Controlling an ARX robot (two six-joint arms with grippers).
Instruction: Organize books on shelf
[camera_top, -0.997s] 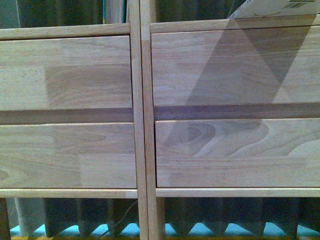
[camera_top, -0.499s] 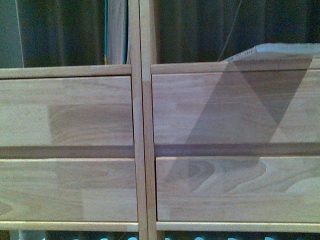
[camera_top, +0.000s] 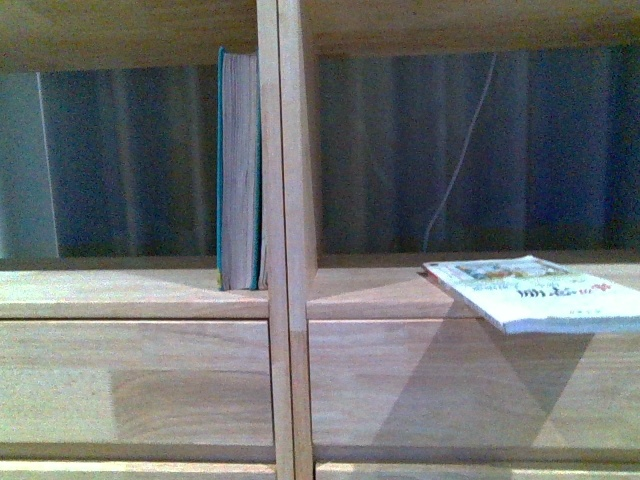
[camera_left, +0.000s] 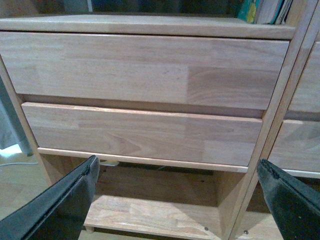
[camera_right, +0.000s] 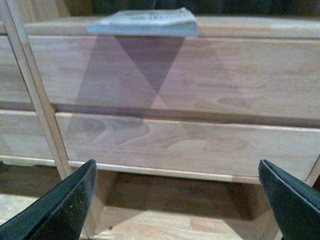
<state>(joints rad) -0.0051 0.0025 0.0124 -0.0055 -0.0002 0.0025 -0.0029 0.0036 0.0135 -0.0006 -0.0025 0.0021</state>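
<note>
1. The teal book stands upright in the left compartment, tight against the central upright of the shelf.
2. The white paperback lies flat in the right compartment, its corner jutting past the front edge.
3. Left gripper: spread wide, empty, facing the drawer fronts.
4. Right gripper: spread wide, empty, below the paperback.

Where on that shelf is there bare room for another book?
Left compartment: bare board left of the teal book, which stands against the central upright. Right compartment: a bare strip between that upright and the flat white paperback, which overhangs the front edge. Crowded only at the paperback.
</note>
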